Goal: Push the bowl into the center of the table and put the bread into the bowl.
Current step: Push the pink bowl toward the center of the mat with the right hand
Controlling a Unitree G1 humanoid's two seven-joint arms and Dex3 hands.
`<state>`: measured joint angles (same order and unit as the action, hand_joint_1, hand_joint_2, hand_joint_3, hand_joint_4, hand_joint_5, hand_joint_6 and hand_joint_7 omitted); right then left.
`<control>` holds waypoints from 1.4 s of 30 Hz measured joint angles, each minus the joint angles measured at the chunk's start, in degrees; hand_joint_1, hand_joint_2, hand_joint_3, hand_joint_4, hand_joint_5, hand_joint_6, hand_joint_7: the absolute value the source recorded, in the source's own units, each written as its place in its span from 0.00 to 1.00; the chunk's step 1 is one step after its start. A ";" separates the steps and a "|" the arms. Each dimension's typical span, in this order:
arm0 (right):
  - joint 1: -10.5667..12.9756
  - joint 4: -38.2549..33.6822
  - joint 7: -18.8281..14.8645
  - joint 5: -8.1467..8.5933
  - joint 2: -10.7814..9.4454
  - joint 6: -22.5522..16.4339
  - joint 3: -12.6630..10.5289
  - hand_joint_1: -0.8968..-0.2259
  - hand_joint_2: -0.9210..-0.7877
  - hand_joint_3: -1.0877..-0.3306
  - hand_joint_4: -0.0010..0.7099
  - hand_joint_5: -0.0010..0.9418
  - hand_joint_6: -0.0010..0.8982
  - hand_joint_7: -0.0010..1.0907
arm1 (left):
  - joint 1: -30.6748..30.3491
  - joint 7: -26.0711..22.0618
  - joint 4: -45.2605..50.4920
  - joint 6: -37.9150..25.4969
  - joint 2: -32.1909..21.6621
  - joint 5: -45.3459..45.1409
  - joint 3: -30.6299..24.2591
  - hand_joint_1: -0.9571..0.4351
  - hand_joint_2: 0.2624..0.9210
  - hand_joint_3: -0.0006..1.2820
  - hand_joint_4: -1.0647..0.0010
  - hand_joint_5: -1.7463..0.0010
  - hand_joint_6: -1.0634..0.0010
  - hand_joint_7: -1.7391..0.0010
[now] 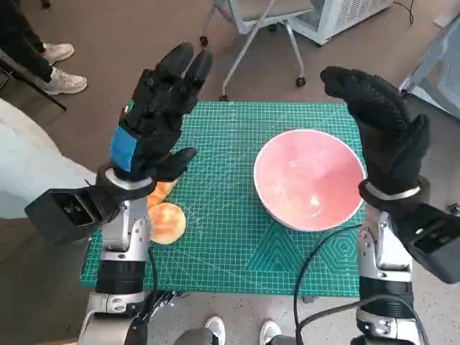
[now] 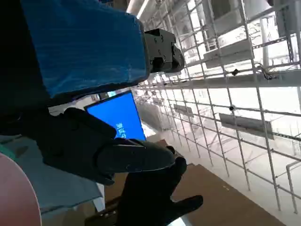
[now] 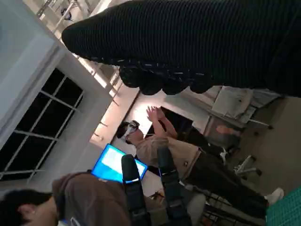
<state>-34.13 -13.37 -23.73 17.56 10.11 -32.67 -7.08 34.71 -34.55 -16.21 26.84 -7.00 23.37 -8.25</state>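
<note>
A pink bowl (image 1: pixel 309 180) stands on the right half of the green cutting mat (image 1: pixel 223 237), empty. Two round pieces of bread (image 1: pixel 167 221) lie at the mat's left side, partly hidden under my left wrist. My left hand (image 1: pixel 158 108) is raised above the mat's left part, fingers spread upward, holding nothing. My right hand (image 1: pixel 377 122) is raised just beyond the bowl's right rim, fingers extended, also empty. In the left wrist view the left hand (image 2: pixel 84 94) fills about the left half of the picture, with a sliver of the bowl (image 2: pixel 16 197) at the edge. The right wrist view shows the glove (image 3: pixel 197 42) and the room beyond it.
An office chair base (image 1: pixel 251 36) stands on the floor beyond the table. A person's shoes (image 1: pixel 57 68) and a pale garment (image 1: pixel 29 165) are at the left. In the right wrist view, people (image 3: pixel 188 155) stand and sit near a lit screen (image 3: pixel 115 162).
</note>
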 measured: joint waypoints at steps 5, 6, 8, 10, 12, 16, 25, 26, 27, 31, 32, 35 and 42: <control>0.03 0.00 0.17 -0.04 0.00 -0.11 0.00 0.37 0.00 0.50 0.28 0.00 0.09 0.42 | 0.00 0.01 0.10 -0.18 -0.05 -0.01 0.02 0.26 1.00 0.29 0.91 1.00 1.00 0.79; 0.05 0.00 0.20 -0.04 0.00 -0.16 0.00 0.37 0.00 0.50 0.28 0.00 0.09 0.42 | 0.00 0.01 0.11 -0.21 -0.06 -0.01 0.03 0.26 1.00 0.29 0.91 1.00 1.00 0.79; 0.08 0.00 0.26 -0.04 0.00 -0.21 0.00 0.37 0.00 0.50 0.28 0.00 0.09 0.42 | 0.00 0.01 0.13 -0.28 -0.07 -0.02 0.04 0.26 1.00 0.29 0.91 1.00 1.00 0.79; 0.07 0.00 0.32 -0.04 0.00 -0.22 -0.01 0.37 0.00 0.50 0.28 0.00 0.09 0.42 | 0.00 0.01 0.14 -0.49 -0.08 -0.01 0.06 0.26 1.00 0.29 0.91 1.00 1.00 0.79; 0.07 0.00 0.35 -0.05 0.00 -0.22 -0.01 0.37 0.00 0.50 0.28 0.00 0.10 0.42 | 0.00 0.01 0.16 -0.71 -0.09 -0.01 0.07 0.26 1.00 0.29 0.91 1.00 1.00 0.79; 0.07 0.00 0.37 -0.04 0.00 -0.22 -0.01 0.37 0.00 0.50 0.28 0.00 0.10 0.42 | 0.00 0.00 0.17 -0.90 -0.10 -0.01 0.06 0.26 1.00 0.29 0.91 1.00 1.00 0.79; 0.14 0.05 0.38 -0.04 0.00 -0.21 -0.01 0.37 0.00 0.50 0.28 0.00 0.10 0.42 | 0.00 -0.04 0.18 -1.01 -0.11 -0.01 0.06 0.26 1.00 0.29 0.91 1.00 1.00 0.79; 0.15 0.07 0.38 -0.04 0.01 -0.21 -0.01 0.37 0.00 0.50 0.28 0.00 0.10 0.42 | 0.00 -0.04 0.18 -1.01 -0.11 -0.01 0.06 0.26 1.00 0.29 0.91 1.00 1.00 0.79; 0.16 0.07 0.38 -0.04 0.01 -0.21 -0.03 0.37 0.00 0.50 0.28 0.00 0.10 0.42 | 0.00 -0.04 0.18 -1.02 -0.11 -0.01 0.06 0.26 1.00 0.29 0.91 1.00 1.00 0.79; 0.16 0.02 0.37 -0.01 0.08 -0.22 -0.26 0.37 0.00 0.51 0.28 0.00 0.10 0.42 | 0.00 -0.08 0.18 -1.03 -0.11 -0.01 0.06 0.26 1.00 0.29 0.91 1.00 1.00 0.79; 0.15 -0.06 0.37 0.00 0.14 -0.24 -0.37 0.37 0.00 0.51 0.29 0.00 0.10 0.42 | 0.00 -0.11 0.18 -1.03 -0.11 -0.01 0.06 0.26 1.00 0.29 0.91 1.00 1.00 0.79; 0.09 -1.09 0.20 0.22 0.53 -0.73 -1.02 0.37 0.00 0.52 0.29 0.00 0.13 0.40 | 0.00 -0.15 0.17 -1.03 -0.10 -0.01 0.08 0.26 1.00 0.29 0.91 1.00 1.00 0.79; -1.63 -10.58 -1.68 1.60 3.31 -3.89 -5.18 0.37 0.00 0.54 0.31 0.00 0.20 0.30 | 0.00 -0.15 0.17 -0.98 -0.06 -0.10 0.19 0.27 1.00 0.30 0.91 1.00 1.00 0.78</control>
<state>-35.77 -23.94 -25.41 19.15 13.42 -36.56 -12.26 34.71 -34.70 -16.05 25.85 -7.05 23.27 -8.07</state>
